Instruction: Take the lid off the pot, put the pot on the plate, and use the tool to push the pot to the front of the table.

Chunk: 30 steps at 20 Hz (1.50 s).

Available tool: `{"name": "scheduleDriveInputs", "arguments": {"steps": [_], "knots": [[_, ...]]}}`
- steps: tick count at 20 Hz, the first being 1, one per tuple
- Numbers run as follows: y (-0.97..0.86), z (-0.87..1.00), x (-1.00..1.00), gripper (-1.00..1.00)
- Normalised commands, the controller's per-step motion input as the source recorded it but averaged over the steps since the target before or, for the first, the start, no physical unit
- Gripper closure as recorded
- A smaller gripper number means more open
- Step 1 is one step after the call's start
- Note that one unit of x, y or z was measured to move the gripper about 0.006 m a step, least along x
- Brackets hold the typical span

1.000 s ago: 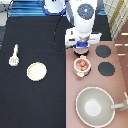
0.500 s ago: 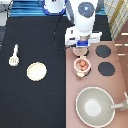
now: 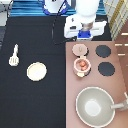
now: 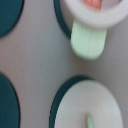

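Note:
The pale-pink lid (image 3: pixel 79 49) lies on the stove's burner nearest the robot, off the pot; the wrist view shows the lid (image 4: pixel 87 105) with its knob. The pot (image 3: pixel 82 65) stands uncovered on the burner just below it in the exterior view, its reddish-brown inside showing. Its rim and one side tab (image 4: pixel 90 40) appear in the wrist view. My gripper (image 3: pixel 83 34) hangs over the stove's top edge, just above the lid and holding nothing I can see. The cream plate (image 3: pixel 36 71) and the spatula tool (image 3: pixel 14 55) lie on the black table (image 3: pixel 35 105) at the exterior view's left.
A large grey-beige sink (image 3: pixel 97 106) with a faucet fills the stove's bottom right. Two bare black burners (image 3: pixel 103 51) (image 3: pixel 106 69) lie right of the lid and pot. The pinkish stove top (image 3: pixel 72 100) covers the exterior view's right half.
The hand has drawn slightly toward the exterior view's top, away from the lid. Lid, pot, plate and tool have stayed where they were.

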Motion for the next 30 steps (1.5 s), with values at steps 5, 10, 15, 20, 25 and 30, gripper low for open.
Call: {"name": "scheduleDriveInputs", "arguments": {"steps": [5, 10, 15, 20, 25, 30], "knots": [[-0.08, 0.6, 0.91, -1.0], [-0.08, 0.38, 0.96, -1.0], [-0.21, -0.01, 0.94, -1.0], [-0.21, -0.28, 0.8, -1.0], [-0.02, -0.39, 0.43, -1.0], [0.0, -0.48, 0.21, -1.0]]}}
